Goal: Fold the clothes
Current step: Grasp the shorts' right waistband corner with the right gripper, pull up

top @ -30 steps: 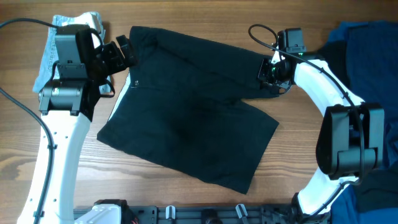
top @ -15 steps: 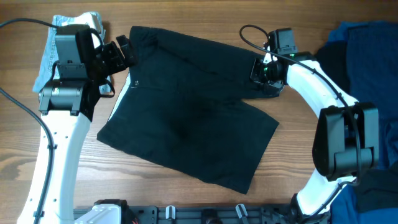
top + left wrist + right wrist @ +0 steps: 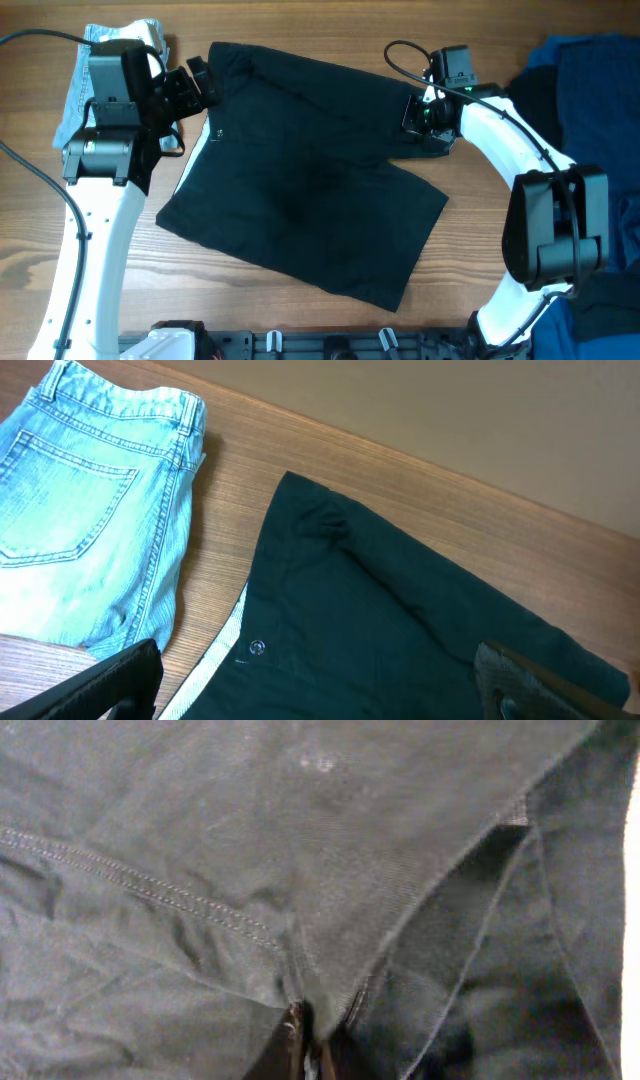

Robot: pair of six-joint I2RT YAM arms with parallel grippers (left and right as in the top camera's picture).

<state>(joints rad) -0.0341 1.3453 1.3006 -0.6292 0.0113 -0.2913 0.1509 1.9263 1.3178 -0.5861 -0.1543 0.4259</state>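
Observation:
Black wide-legged shorts lie spread across the table, waistband with pale inner band at the left. My left gripper is open over the waistband's upper left corner, its two fingertips wide apart above the black cloth. My right gripper is shut on the shorts' upper right leg hem; in the right wrist view black fabric fills the frame and a fold is pinched between the jaws. Light-blue denim shorts lie at the far left, also in the left wrist view.
A pile of dark blue and black garments lies at the right table edge. Both arms' cables loop above the table. A rail with fixtures runs along the front edge.
My right gripper moved a little left, then closed on the shorts' right hem. The left arm has not moved.

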